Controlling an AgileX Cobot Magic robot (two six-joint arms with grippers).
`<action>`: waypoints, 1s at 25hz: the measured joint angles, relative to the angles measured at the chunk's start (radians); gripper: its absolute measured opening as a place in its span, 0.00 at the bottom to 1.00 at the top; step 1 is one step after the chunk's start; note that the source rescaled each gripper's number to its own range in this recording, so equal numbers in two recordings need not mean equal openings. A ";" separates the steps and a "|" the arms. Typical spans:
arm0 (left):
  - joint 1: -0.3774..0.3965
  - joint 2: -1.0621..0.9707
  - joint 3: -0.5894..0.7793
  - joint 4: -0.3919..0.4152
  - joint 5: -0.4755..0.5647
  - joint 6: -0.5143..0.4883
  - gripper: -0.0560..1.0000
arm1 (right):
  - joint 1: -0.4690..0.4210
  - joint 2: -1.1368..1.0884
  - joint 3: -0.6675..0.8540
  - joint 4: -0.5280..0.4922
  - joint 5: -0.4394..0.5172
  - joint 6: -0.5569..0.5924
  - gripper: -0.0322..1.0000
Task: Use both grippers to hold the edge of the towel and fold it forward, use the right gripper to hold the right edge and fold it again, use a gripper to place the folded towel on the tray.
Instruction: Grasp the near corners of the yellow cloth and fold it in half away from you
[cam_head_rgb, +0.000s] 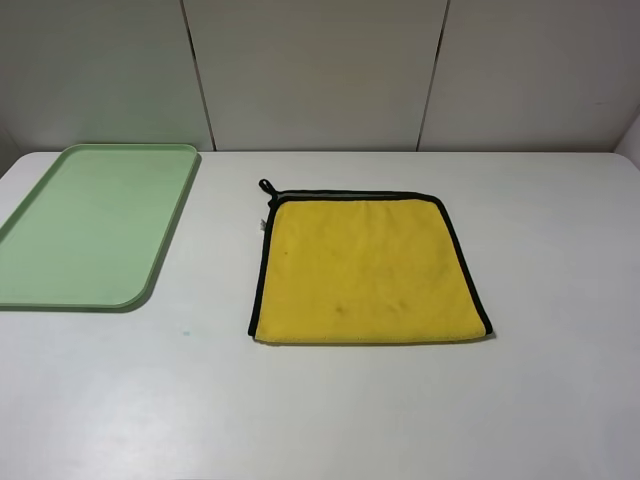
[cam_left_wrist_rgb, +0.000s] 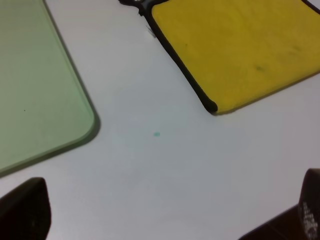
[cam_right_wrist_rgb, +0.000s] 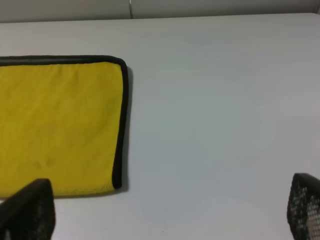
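Note:
The yellow towel lies flat in the middle of the white table, its loop at the far left corner. Black edge piping runs along the far, left and right sides; the near side shows only yellow. The pale green tray sits at the far left, nothing on it. Neither arm appears in the high view. My left gripper is open above bare table, with the tray and the towel beyond it. Open as well, my right gripper hovers near the towel's right piping.
A small teal speck marks the table between tray and towel. Grey wall panels close off the back of the table. The table stretches bare to the right of the towel and along the front.

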 joint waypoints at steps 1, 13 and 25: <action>0.000 0.000 0.000 0.000 0.000 0.000 1.00 | 0.000 0.000 0.000 0.000 0.000 0.000 1.00; 0.000 0.000 0.000 0.000 0.000 0.000 1.00 | 0.000 0.000 0.000 0.000 0.000 0.000 1.00; 0.000 0.000 0.000 0.000 0.000 0.000 1.00 | 0.000 0.000 0.000 0.000 0.000 0.000 1.00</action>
